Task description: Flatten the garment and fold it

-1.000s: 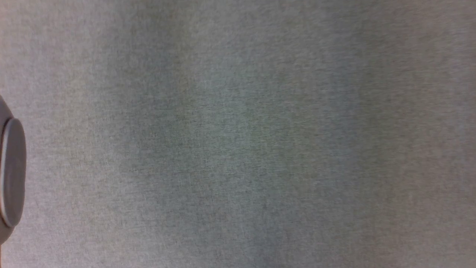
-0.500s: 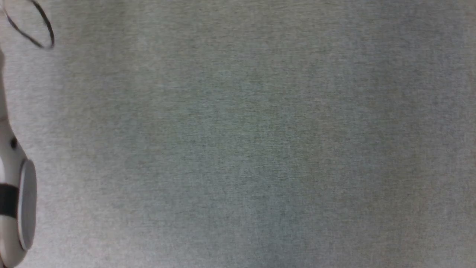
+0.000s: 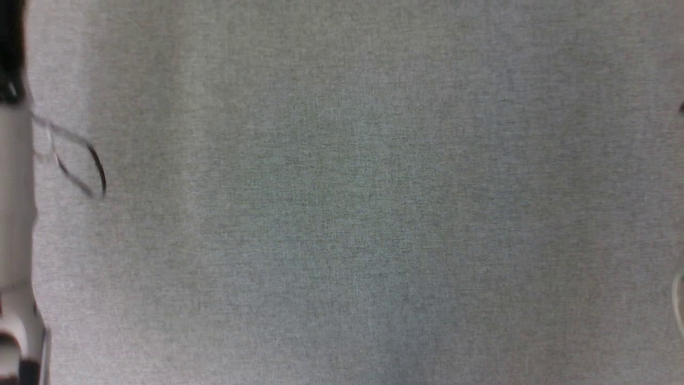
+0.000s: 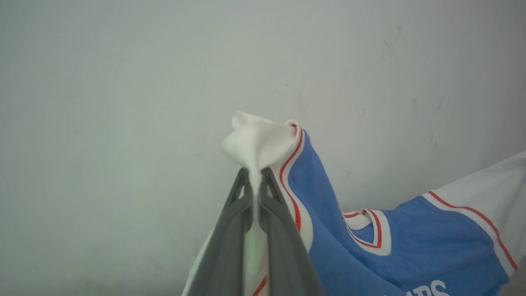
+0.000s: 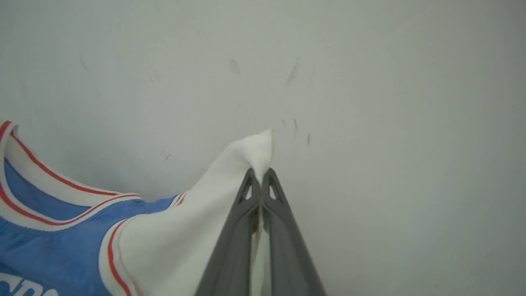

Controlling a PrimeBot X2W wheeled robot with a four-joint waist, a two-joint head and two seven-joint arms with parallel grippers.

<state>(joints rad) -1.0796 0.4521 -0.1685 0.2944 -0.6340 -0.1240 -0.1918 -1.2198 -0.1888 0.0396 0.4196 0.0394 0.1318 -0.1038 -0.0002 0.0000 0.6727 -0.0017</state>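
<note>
The left gripper (image 4: 255, 172) and right gripper (image 5: 259, 172) each clench a white sleeve end of the bright blue, red-striped jersey T-shirt (image 4: 324, 193), which hangs spread between them. Flattening seems under way; next it likely needs lowering evenly, kept taut, onto the grey woven surface (image 3: 342, 214).

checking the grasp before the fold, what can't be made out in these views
Left wrist view: the garment has its lettering cut off by the bottom edge.
Right wrist view: the lettering is cut off at the lower left corner.
Both wrist views: the fingers hide how much cloth the left end effector and right end effector pinch.
Head view: a pale forearm, blurred, cut by the left edge.
</note>
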